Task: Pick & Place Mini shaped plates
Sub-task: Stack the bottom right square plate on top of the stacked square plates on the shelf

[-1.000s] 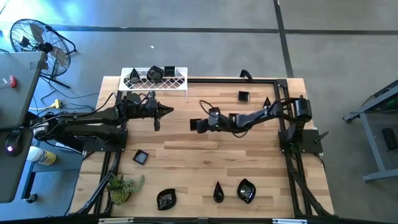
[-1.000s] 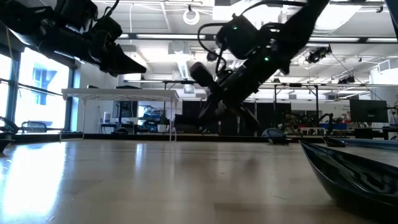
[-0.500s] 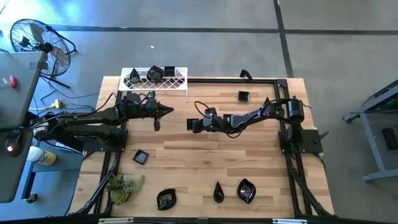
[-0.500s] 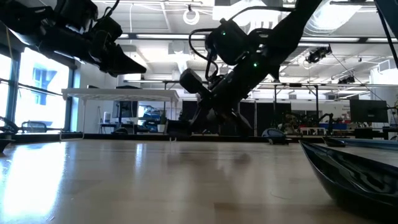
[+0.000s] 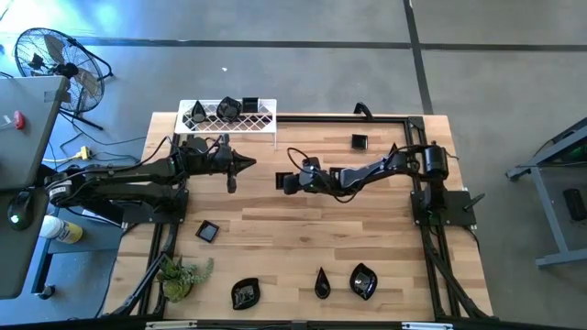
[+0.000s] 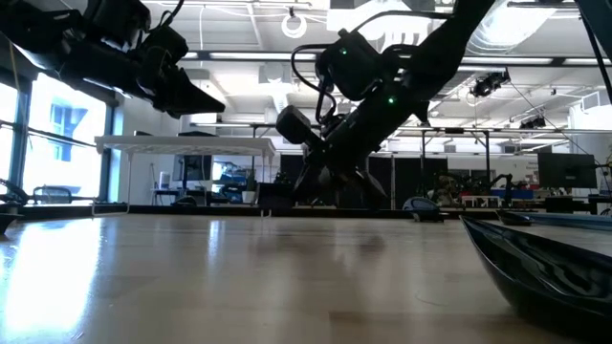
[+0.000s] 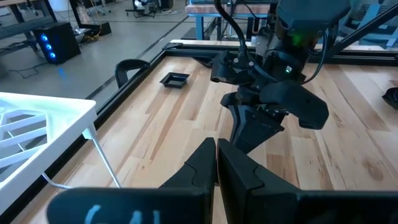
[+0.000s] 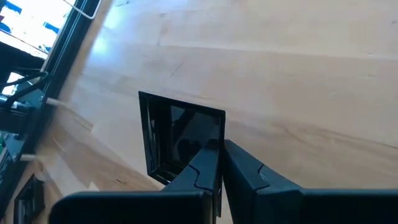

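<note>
One square mini plate (image 8: 180, 137) is pinched at its edge by the right tool (image 8: 217, 149).

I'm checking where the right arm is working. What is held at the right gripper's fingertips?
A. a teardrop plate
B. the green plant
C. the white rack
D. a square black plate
D: the right wrist view shows the shut right gripper with its tips holding the edge of a square black plate above the wooden table.
</note>
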You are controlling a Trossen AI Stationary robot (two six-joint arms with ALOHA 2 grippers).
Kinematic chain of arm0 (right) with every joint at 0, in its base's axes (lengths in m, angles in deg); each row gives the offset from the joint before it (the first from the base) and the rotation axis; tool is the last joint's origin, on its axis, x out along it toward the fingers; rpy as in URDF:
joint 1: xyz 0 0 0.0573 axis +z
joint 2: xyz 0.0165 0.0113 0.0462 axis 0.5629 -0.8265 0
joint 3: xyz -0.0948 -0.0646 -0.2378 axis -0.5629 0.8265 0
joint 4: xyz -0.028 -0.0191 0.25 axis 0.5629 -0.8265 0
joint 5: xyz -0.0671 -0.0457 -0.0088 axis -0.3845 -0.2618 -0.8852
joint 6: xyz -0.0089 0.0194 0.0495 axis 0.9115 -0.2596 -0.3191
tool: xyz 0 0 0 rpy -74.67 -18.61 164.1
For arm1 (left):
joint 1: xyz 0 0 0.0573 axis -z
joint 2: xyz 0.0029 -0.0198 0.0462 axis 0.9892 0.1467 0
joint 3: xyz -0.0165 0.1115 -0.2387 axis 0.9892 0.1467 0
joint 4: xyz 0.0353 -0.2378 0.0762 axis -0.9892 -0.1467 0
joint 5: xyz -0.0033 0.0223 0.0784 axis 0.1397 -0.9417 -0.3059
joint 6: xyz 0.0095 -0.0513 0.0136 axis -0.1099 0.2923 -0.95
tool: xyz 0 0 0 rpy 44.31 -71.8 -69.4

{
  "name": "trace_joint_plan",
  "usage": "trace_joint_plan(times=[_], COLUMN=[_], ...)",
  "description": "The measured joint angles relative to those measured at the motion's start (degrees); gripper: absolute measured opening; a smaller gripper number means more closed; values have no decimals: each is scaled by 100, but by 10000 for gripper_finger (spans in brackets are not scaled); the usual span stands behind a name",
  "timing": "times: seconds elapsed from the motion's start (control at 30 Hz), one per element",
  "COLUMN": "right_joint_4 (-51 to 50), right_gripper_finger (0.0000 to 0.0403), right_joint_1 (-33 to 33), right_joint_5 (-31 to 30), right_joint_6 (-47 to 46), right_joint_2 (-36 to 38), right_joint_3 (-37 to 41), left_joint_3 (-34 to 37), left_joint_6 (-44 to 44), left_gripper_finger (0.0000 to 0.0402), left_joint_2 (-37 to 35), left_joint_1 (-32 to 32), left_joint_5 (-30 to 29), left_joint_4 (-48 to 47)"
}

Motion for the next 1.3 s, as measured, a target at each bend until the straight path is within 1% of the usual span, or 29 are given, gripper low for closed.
trace_joint_plan(times=[0.1,0.23,0.37,0.5,0.6,0.73,0.8,0.9,0.93,0.97,1.03,1.1,1.17,1.2,1.23,1.3], right_joint_4=[0,-162,-172,-148,-89,15,4,-23,-24,-47,-31,54,344,569,790,1135], right_gripper_finger=[12,12,12,13,27,67,87,103,102,98,80,51,19,10,6,13], right_joint_1=[0,2,2,3,-4,-59,-93,-134,-135,-126,-68,-48,-47,-39,-30,-10], right_joint_5=[-86,-24,291,295,346,342,360,535,563,465,188,43,-33,-68,-103,-211], right_joint_6=[-15,-276,-482,-502,-239,90,415,1292,1680,2067,2706,3109,3421,3600,3757,4013], right_joint_2=[0,-62,-266,-306,-277,-118,5,282,421,548,847,1089,1339,1475,1603,1836], right_joint_3=[1,-1,1,-2,3,1,1,3,21,53,292,668,1131,1356,1567,1941], left_joint_3=[0,0,0,2,2,2,2,2,2,4,3,-49,-179,-255,-318,-454], left_joint_6=[0,0,-1,-2,2,9,101,171,177,201,291,308,309,329,401,583], left_gripper_finger=[14,14,14,14,14,14,14,14,14,14,14,14,14,14,14,14], left_joint_2=[0,0,-2,-2,-2,-2,-2,-2,-2,-2,-2,26,191,298,388,562], left_joint_1=[1,-2,1,1,1,0,1,1,11,52,232,504,827,997,1149,1440], left_joint_5=[0,-1,-1,21,46,106,197,428,541,624,598,383,58,-128,-309,-608], left_joint_4=[-2,-31,-35,-48,-46,-91,-110,-109,-107,-111,-110,-219,-295,-352,-419,-507])
